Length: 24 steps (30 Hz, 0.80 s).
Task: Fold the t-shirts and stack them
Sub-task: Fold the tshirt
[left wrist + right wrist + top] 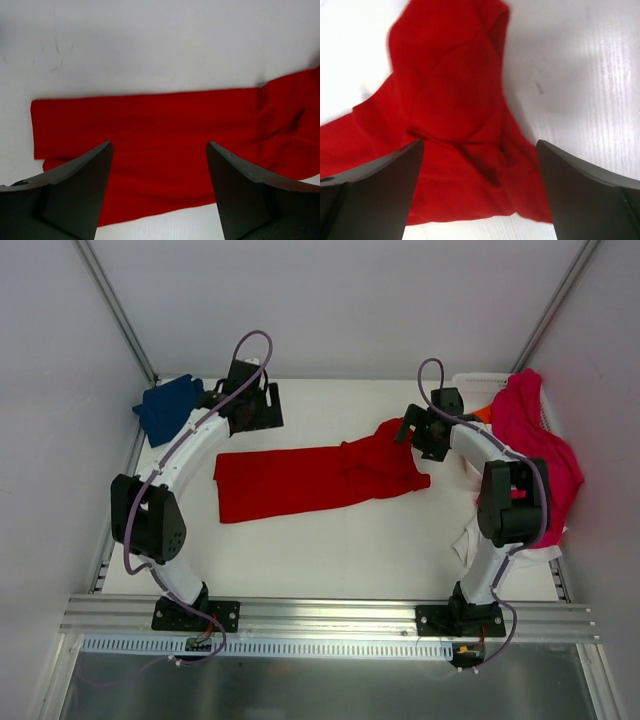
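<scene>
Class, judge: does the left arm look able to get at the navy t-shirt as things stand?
Probably yes. The navy t-shirt lies close beside the open, empty left gripper, with nothing between them; the gripper would have to turn away from the red t-shirt.

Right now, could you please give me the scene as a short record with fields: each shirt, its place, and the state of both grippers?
red t-shirt: middle of the table, folded into a long strip, right end bunched
navy t-shirt: far left corner, folded
magenta-pink t-shirt: right edge, draped by the white basket
orange t-shirt: only a small bit shows
white cloth: near right, partly hidden
left gripper: open, over the strip
right gripper: open, over the bunched end
stack: none yet
</scene>
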Each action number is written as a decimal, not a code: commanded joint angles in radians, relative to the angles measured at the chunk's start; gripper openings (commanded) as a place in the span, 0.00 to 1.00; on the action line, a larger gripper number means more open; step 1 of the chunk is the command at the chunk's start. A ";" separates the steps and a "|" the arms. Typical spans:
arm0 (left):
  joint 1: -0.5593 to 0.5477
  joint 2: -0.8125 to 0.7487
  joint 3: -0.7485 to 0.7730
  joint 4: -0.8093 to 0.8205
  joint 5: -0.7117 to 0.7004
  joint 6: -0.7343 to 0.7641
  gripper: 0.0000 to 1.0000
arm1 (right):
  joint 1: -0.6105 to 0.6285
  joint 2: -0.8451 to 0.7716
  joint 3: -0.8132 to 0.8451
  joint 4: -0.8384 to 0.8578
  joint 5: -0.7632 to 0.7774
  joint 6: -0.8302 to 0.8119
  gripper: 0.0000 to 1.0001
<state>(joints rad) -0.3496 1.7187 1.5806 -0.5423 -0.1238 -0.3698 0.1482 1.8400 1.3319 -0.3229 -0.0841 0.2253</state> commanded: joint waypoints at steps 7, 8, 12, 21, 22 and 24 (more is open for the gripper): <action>-0.011 -0.246 -0.350 0.120 -0.022 -0.095 0.75 | -0.093 0.079 0.024 0.074 -0.135 0.134 1.00; -0.012 -0.251 -0.378 0.126 -0.031 -0.100 0.75 | -0.093 0.077 0.010 0.090 -0.158 0.141 0.99; -0.012 -0.268 -0.410 0.140 -0.040 -0.121 0.74 | -0.088 0.087 -0.071 0.197 -0.227 0.218 0.99; -0.032 -0.278 -0.438 0.147 -0.057 -0.138 0.74 | -0.006 0.160 -0.111 0.307 -0.252 0.290 0.99; -0.032 -0.283 -0.442 0.148 -0.060 -0.138 0.74 | -0.003 0.165 -0.111 0.315 -0.255 0.293 0.96; -0.035 -0.284 -0.447 0.147 -0.066 -0.139 0.73 | 0.001 0.180 -0.109 0.317 -0.259 0.301 0.81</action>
<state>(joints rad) -0.3744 1.4788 1.1439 -0.4225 -0.1459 -0.4881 0.1352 1.9678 1.2411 -0.0067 -0.3256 0.4892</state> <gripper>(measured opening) 0.737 0.881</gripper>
